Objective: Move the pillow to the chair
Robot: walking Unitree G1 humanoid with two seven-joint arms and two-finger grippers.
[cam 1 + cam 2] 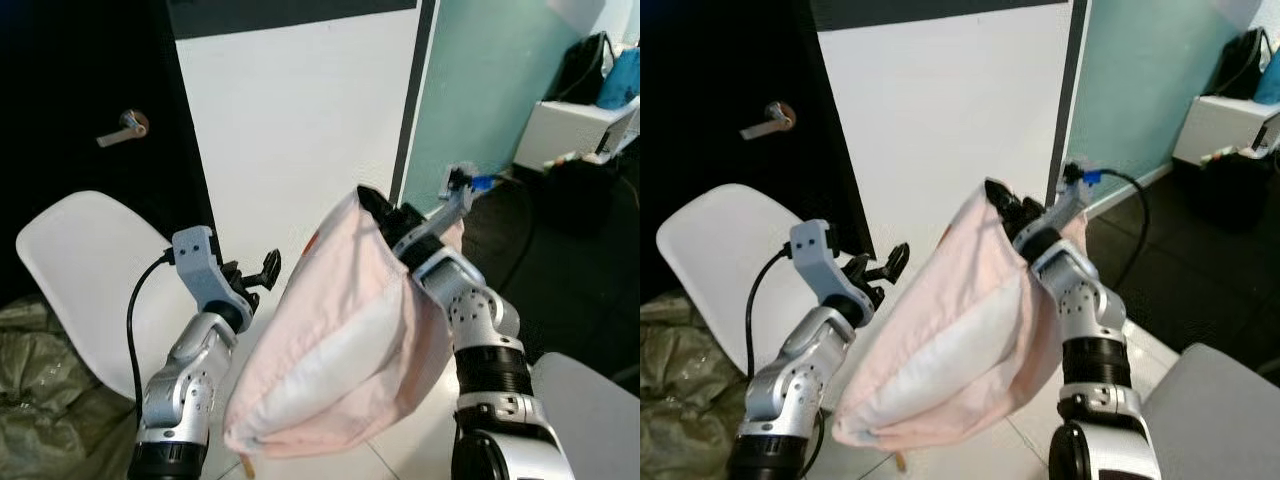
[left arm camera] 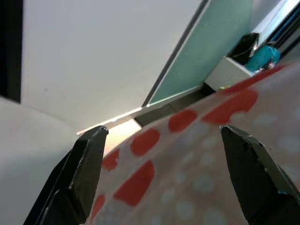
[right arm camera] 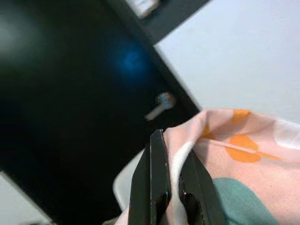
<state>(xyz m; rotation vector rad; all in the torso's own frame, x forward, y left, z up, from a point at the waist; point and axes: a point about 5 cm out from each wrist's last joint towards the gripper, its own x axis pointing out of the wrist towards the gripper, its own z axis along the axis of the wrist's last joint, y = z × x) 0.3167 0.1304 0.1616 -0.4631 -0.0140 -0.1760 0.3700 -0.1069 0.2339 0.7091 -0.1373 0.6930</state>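
A black door [image 1: 80, 110] with a metal lever handle [image 1: 124, 127] and a white wall panel [image 1: 300, 120] stand behind both arms. The white chair [image 1: 85, 275] sits below and beside the left gripper [image 1: 252, 275], its seat shell curving up behind that arm. The pillow [image 1: 340, 350], pale pink with orange-red spots, hangs in the air between the two arms, sagging down from its top corner, its lower bulk hanging clear of the left forearm. The right gripper [image 1: 372, 208] is raised, and its fingers [image 3: 154, 187] are pressed together on that top corner, the fabric pinched between them and draping away below. The left gripper's fingers [image 2: 86, 164] are spread wide apart, holding nothing; the spotted cloth lies just beyond their tips, filling the gap between them without clear contact. A crumpled olive bag [image 1: 40, 400] lies on the floor under the chair
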